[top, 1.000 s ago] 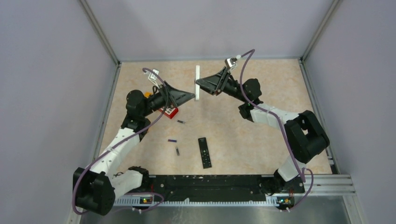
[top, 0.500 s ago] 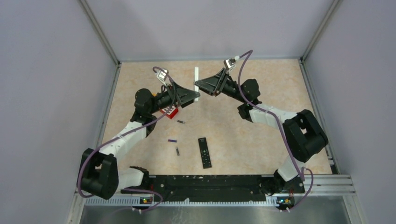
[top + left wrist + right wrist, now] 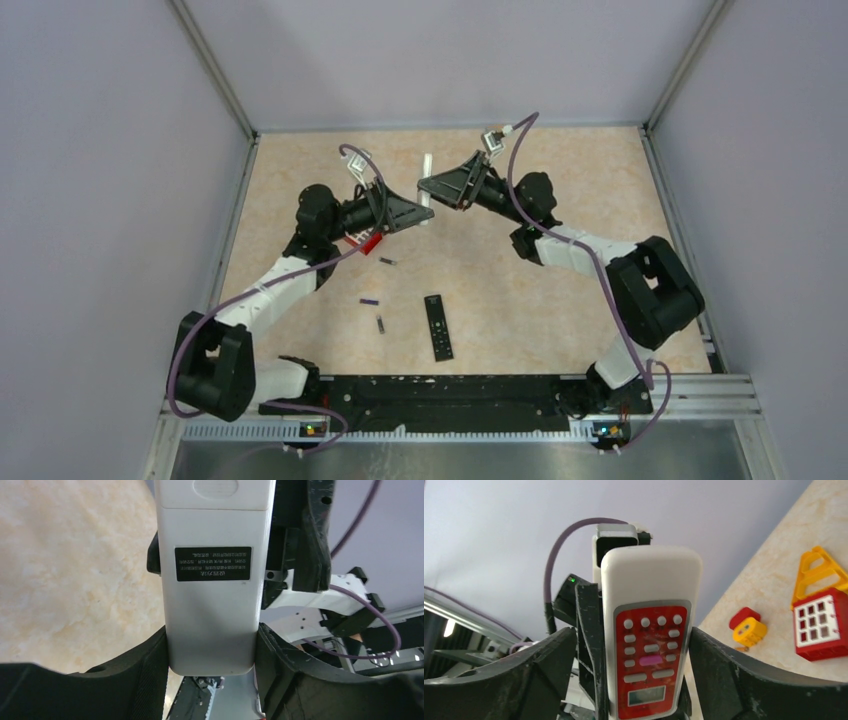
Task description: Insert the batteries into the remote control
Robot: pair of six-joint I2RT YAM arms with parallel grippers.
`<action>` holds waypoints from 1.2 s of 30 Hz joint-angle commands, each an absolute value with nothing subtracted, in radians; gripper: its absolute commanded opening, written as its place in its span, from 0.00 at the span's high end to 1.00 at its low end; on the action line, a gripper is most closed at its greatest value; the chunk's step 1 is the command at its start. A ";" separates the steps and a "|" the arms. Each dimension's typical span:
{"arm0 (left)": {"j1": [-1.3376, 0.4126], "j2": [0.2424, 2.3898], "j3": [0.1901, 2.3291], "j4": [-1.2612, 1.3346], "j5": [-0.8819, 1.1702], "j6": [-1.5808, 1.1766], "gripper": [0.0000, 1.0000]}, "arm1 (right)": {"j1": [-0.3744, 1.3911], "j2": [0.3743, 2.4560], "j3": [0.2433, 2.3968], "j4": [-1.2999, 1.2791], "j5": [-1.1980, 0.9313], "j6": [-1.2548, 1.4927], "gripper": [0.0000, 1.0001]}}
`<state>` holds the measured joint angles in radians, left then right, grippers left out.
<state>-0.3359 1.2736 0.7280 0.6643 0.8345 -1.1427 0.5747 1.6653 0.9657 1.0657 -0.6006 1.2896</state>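
A white remote control (image 3: 427, 166) is held above the table at the back middle, between both arms. My left gripper (image 3: 422, 212) is shut on its lower end; in the left wrist view both fingers press the sides of the remote control's (image 3: 212, 605) plain back with its black label. My right gripper (image 3: 426, 187) is open around the same remote control; its red button face (image 3: 651, 645) shows in the right wrist view with a gap to the left finger only. Three batteries (image 3: 388, 261) (image 3: 369, 301) (image 3: 381, 324) lie loose on the table.
A black remote (image 3: 437, 327) lies near the front middle. A red toy block (image 3: 368, 241) sits under the left arm. The right wrist view shows the red and yellow block (image 3: 819, 622) and a small yellow and red piece (image 3: 748, 627) on the table.
My left gripper moved right and closed on the white remote control. My right gripper, which was holding it, has opened.
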 commanded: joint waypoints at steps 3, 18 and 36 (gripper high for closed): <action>-0.342 1.189 0.837 0.208 0.677 -0.643 1.00 | 0.547 1.503 0.903 0.868 -0.561 1.075 0.09; -0.564 1.205 0.979 -0.153 0.350 -0.099 1.00 | 0.539 1.433 1.132 0.079 -0.381 0.771 0.13; -0.681 1.185 0.898 -0.209 0.310 0.196 1.00 | 0.496 1.335 1.169 -0.313 -0.511 0.496 0.22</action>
<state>-0.6548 1.2072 0.9199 -0.2432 0.2977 0.0864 0.5304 1.4021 1.1423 -0.2565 -0.4507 0.5735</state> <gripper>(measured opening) 0.596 0.790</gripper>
